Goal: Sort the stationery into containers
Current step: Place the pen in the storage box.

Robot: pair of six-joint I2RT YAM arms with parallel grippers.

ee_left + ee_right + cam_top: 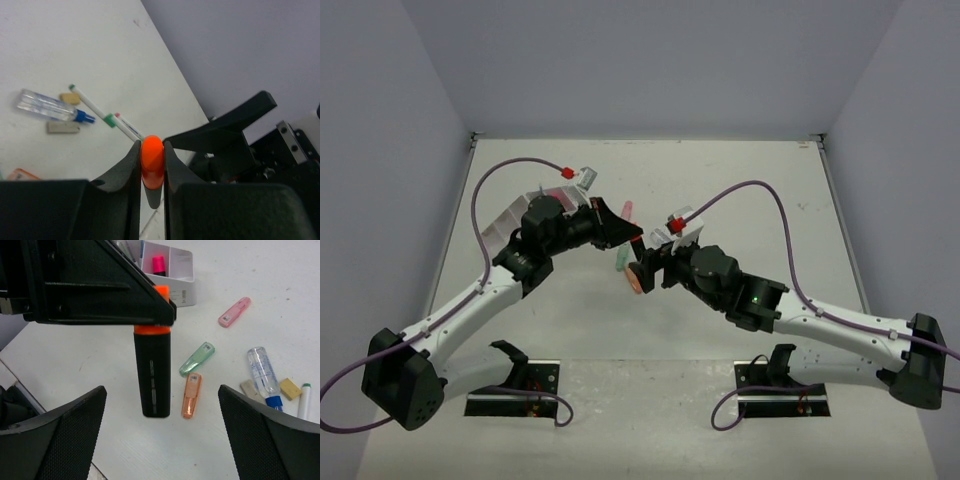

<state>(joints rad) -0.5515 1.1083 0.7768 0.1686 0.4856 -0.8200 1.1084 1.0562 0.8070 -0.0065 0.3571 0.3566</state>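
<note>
My left gripper (pixel 151 146) is shut on the orange cap of a black marker (pixel 152 372) and holds it upright above the table. My right gripper (pixel 161 407) is open, and the marker's black lower end hangs between its fingers without touching them. In the top view the two grippers meet at mid-table, the left (pixel 623 235) just above the right (pixel 645 268). One white tray (pixel 172 272) with a pink marker (pixel 159 264) in a compartment stands behind the left gripper. In the top view the tray (pixel 510 222) is mostly hidden by the left arm.
On the table lie a pink cap-like piece (pixel 234 312), a green one (pixel 197 359), an orange one (pixel 191 395), a clear bottle with blue cap (pixel 263 374), two beige pieces (pixel 290 388), and a white pen with green ends (pixel 100 114).
</note>
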